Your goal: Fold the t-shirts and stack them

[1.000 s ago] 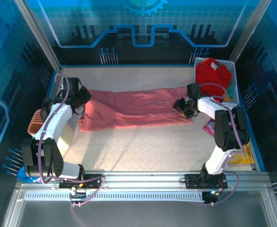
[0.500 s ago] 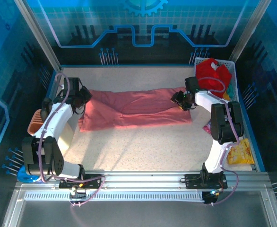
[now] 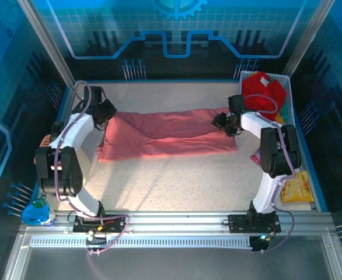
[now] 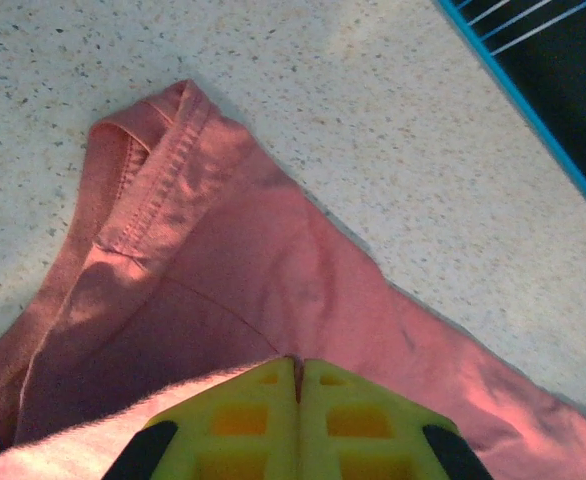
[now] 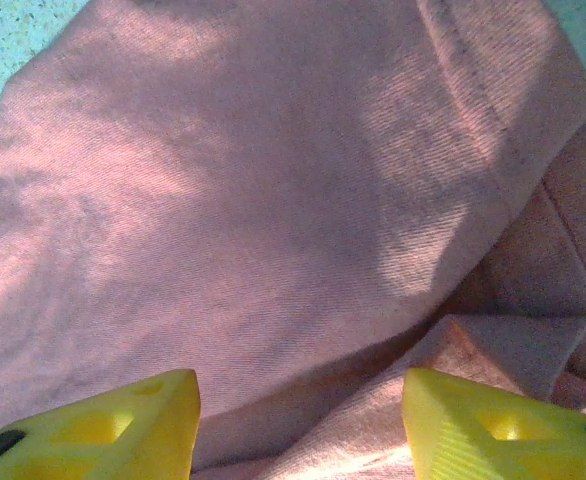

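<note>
Top external view shows me the pink t-shirt (image 3: 165, 135) stretched left to right across the far half of the table (image 3: 177, 186). My left gripper (image 3: 105, 111) sits at its left end, fingers pressed together on the cloth (a pinch, I judge). The right gripper (image 3: 223, 123) hangs spread over the right end. Folding room lies toward the near edge, and the red t-shirt (image 3: 263, 93) sits in the far-right basket (image 3: 287, 81).

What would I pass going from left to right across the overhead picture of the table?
Left claw → salmon-pink t-shirt → right claw → red t-shirt → yellow snack packet
</note>
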